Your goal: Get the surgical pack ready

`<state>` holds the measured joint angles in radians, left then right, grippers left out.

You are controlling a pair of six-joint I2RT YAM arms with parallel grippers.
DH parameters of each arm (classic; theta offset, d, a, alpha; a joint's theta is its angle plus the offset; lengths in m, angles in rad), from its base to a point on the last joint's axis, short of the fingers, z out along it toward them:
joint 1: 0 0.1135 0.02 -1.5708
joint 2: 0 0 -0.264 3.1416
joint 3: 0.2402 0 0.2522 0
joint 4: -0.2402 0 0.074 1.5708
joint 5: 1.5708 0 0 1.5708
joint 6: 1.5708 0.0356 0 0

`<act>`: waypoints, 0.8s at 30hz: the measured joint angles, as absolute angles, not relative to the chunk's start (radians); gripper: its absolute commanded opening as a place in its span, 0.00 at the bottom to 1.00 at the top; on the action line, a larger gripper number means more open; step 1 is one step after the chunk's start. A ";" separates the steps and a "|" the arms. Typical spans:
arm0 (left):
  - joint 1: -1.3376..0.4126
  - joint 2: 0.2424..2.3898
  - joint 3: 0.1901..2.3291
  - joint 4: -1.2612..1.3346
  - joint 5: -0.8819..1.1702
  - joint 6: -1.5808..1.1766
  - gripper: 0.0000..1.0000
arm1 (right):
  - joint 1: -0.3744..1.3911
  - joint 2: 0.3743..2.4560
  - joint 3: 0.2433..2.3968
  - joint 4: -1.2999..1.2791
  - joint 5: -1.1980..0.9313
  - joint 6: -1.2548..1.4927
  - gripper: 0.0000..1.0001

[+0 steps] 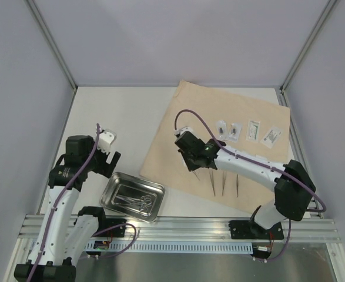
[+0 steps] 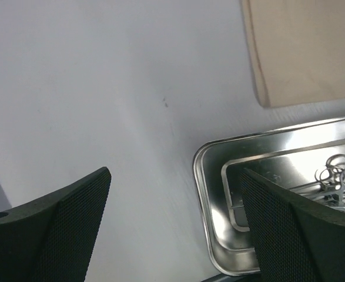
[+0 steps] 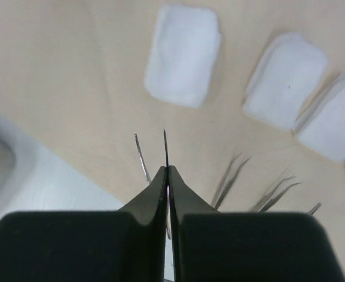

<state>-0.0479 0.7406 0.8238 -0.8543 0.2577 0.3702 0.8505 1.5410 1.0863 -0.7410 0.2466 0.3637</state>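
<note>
Right claw [image 3: 167, 169] tight on tweezers [image 3: 165, 147], tips plain only in the wrist view; left claw [image 2: 173, 176] wide apart.

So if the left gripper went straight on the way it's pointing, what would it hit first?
Probably the bare table, with the left gripper open over it; the steel tray sits beside that line, though depth is unclear.

The left end effector [image 2: 173, 176], spread wide, hangs by the steel tray [image 2: 210, 211] holding what look like clamps [image 2: 337, 171].
</note>
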 measured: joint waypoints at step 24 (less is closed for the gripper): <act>-0.048 0.696 0.779 -0.743 -0.243 0.295 1.00 | 1.308 2.101 1.673 -0.557 0.158 -0.064 0.00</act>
<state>-0.0479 0.6964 0.7788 -0.7433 -0.2428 0.2947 1.3079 2.1010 1.6730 -0.5571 0.1581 -0.0635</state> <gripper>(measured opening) 0.997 0.008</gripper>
